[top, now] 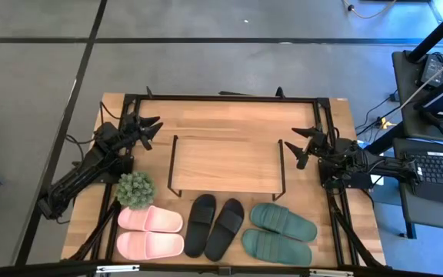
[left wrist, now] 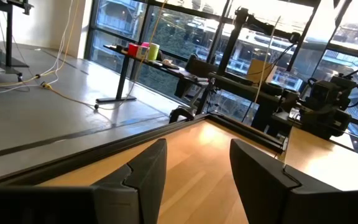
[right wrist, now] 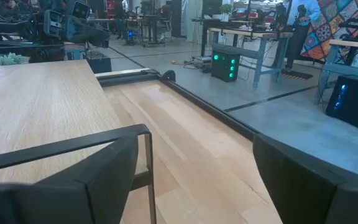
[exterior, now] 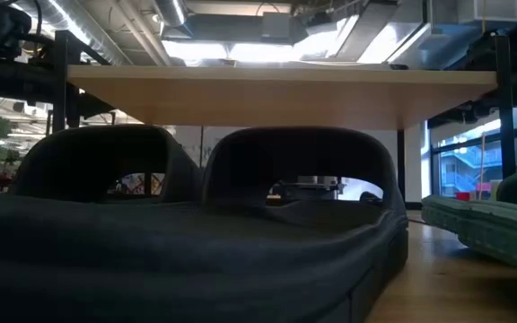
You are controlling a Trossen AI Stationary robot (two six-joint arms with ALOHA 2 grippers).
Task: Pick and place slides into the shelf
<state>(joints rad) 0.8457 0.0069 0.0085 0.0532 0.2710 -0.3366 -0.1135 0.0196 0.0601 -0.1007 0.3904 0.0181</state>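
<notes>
Light wood is seen everywhere from above: the large wooden bench (top: pixel 206 115) with a black frame carries the small low shelf (top: pixel 225 163) with a pale top board and thin black wire legs. No slide has been placed in the shelf yet, so the whole task is judged to be left. In a row at the near edge lie the light pink foam slides (top: pixel 150 231), the black foam slides (top: pixel 214 225) and the dark green foam slides (top: pixel 278 232). A small green potted plant (top: pixel 134 189) stands just behind the pink pair. The left pincer (top: pixel 149 129) and the right pincer (top: pixel 301 145) are held open and empty, one at each end of the shelf.

In the low view, the black pair fills the front, under the shelf board (exterior: pixel 285 90).

In the left wrist view, bare bench and windows are shown.

In the right wrist view, a grey floor and other desks are seen behind.
</notes>
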